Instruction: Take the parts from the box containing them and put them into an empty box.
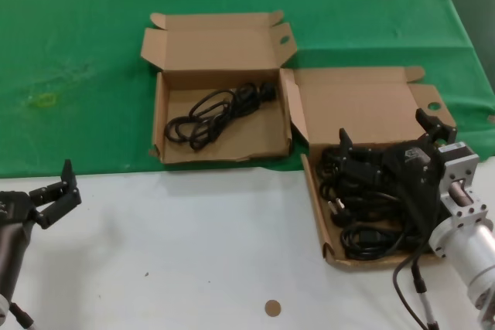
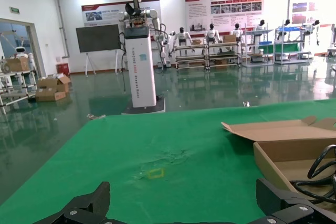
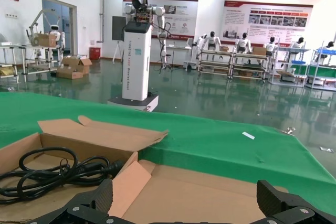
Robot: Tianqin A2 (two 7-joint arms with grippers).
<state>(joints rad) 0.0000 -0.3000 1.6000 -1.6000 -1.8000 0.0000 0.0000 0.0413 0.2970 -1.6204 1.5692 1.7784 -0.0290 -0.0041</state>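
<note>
The right-hand brown box [image 1: 312, 191] holds several black coiled power cords [image 1: 363, 218]. My right gripper [image 1: 389, 135] hovers just above them, open and empty, facing the box's lid [image 3: 210, 192]; its fingers [image 3: 277, 199] stand wide apart. The left-hand brown box [image 1: 263, 141] holds one coiled black cord [image 1: 216, 111], which also shows in the right wrist view [image 3: 52, 174] and the left wrist view [image 2: 320, 177]. My left gripper [image 1: 56, 195] is open and empty, parked low at the near left over the white table, well clear of both boxes; in its own view it [image 2: 184, 208] faces the green cloth.
Both boxes sit at the border of the green cloth [image 1: 77, 52] and the white table [image 1: 193, 253], lids open to the far side. A small brown disc [image 1: 272, 307] lies on the white table. My own black cable [image 1: 410, 291] hangs by the right arm.
</note>
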